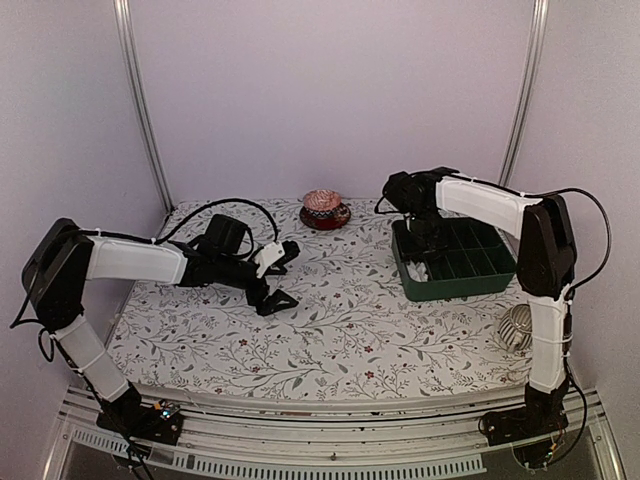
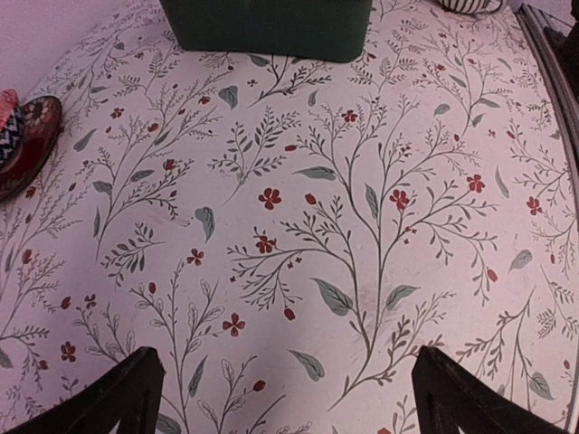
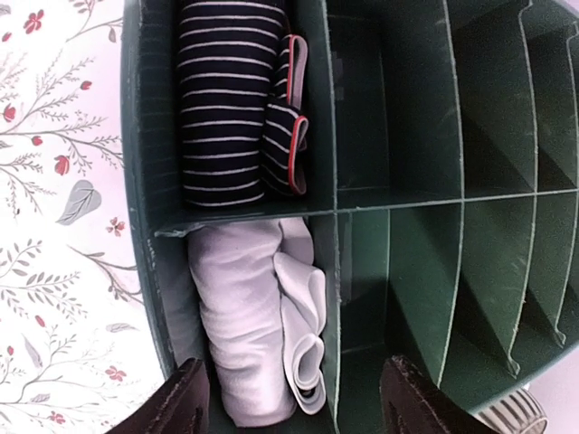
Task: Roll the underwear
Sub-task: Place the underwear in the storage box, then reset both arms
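The black briefs with thin grey stripes [image 3: 231,108] lie rolled in one end compartment of the green organiser tray [image 3: 398,136]. The white briefs [image 3: 249,334] lie rolled in the compartment beside them, and show as a white patch in the top view [image 1: 418,268]. My right gripper [image 3: 298,402] is open and empty, hovering just above the white roll, over the tray's left end [image 1: 420,243]. My left gripper [image 1: 284,276] is open and empty above the bare floral cloth at middle left; in its own view [image 2: 289,407] only the cloth lies between the fingers.
The green tray [image 1: 460,285] stands at the right with several empty slots. A dark red bowl [image 1: 324,214] holding a pink thing stands at the back centre. A striped mug [image 1: 515,327] sits near the front right edge. The floral cloth [image 1: 330,330] covers the table.
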Tool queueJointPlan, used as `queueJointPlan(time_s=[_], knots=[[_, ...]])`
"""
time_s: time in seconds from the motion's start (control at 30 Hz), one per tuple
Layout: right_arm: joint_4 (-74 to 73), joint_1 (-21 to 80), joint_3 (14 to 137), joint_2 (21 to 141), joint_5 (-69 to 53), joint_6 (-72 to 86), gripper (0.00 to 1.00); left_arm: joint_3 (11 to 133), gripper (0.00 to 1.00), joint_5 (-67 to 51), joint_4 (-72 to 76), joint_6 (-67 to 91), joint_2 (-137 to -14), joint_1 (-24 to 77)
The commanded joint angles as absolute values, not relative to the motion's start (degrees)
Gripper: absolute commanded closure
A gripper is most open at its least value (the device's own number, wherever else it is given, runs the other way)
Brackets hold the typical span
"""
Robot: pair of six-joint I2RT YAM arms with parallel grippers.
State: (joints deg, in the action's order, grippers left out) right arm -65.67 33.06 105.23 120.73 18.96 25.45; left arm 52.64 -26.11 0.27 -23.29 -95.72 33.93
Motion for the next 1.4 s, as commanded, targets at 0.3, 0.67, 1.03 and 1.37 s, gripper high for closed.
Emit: queueJointPlan(time_s=[0.3,0.67,1.03,1.37], knots=[[-63.6,37.9,101.7,103.1,28.5,27.0,0.01,52.9,0.01,-25.4,1.3,-20.6,-93.0,32.1],[-8.5,42.0,50.2,63.6,21.7,12.1,0.01,51.7,0.01,-12.9,2.3,-12.2,-81.0,21.8],[-5.5,42.1,36.2,47.3,25.4,7.7,0.01,28.6,0.02,-5.6,1.6,-12.4,-47.7,11.7],[-1.2,42.1,28.9,36.2,31.4,7.5,0.01,17.3,0.01,-1.5,4.4,-13.3,-28.8,11.6]])
